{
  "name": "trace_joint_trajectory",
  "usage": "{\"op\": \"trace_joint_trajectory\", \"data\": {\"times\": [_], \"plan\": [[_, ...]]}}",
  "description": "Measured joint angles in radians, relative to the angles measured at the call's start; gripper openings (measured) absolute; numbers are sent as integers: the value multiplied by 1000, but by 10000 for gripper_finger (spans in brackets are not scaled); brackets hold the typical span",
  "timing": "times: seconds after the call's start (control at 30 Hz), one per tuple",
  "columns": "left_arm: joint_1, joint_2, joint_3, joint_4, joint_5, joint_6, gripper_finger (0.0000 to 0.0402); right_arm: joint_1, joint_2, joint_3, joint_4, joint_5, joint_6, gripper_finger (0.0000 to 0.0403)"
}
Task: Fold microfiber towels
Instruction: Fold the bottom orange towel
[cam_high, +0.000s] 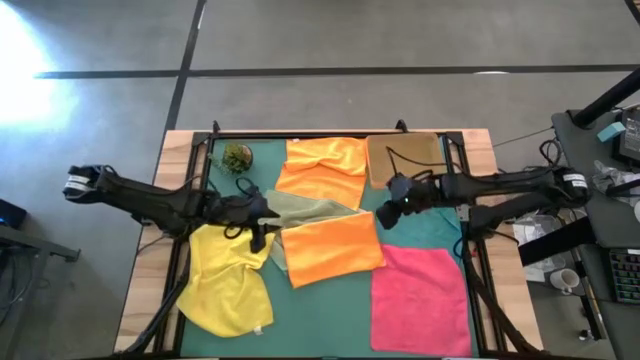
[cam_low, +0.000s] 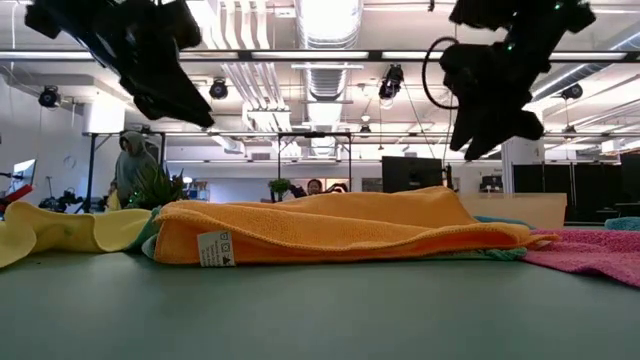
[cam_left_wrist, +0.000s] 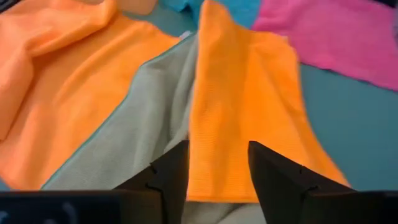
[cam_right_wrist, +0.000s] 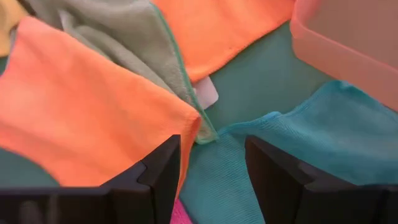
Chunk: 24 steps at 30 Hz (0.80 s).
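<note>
Several microfiber towels lie on the green mat. A folded orange one (cam_high: 332, 250) is in the middle, lapping over an olive green one (cam_high: 305, 209). Another orange towel (cam_high: 325, 170) lies farther back. A yellow one (cam_high: 230, 288) is at the near left, a pink one (cam_high: 420, 300) at the near right, and a teal one (cam_high: 436, 228) lies under my right arm. My left gripper (cam_left_wrist: 217, 180) hangs open above the middle orange towel's left edge. My right gripper (cam_right_wrist: 211, 174) hangs open above that towel's far right corner (cam_right_wrist: 189, 121). In the low view both grippers (cam_low: 195, 112) (cam_low: 482, 148) are well clear of the cloth.
A shallow tan tray (cam_high: 405, 158) stands at the far right of the mat, and a small green plant ball (cam_high: 237, 157) at the far left. The mat's dark frame (cam_high: 300, 137) borders the work area. Bare mat shows along the near edge (cam_high: 320, 325).
</note>
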Motion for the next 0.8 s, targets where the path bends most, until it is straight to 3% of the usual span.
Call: {"op": "trace_joint_trajectory", "data": {"times": [0.2,0.47,0.8], "plan": [[79,82,25,46,14,-2,193,-133,0,-47,106,-189,-142,170],[183,217,130,73,25,-1,199,-223,17,-89,158,-362,-283,170],[221,329,225,74,26,0,199,-226,74,-129,288,-410,-234,170]]}}
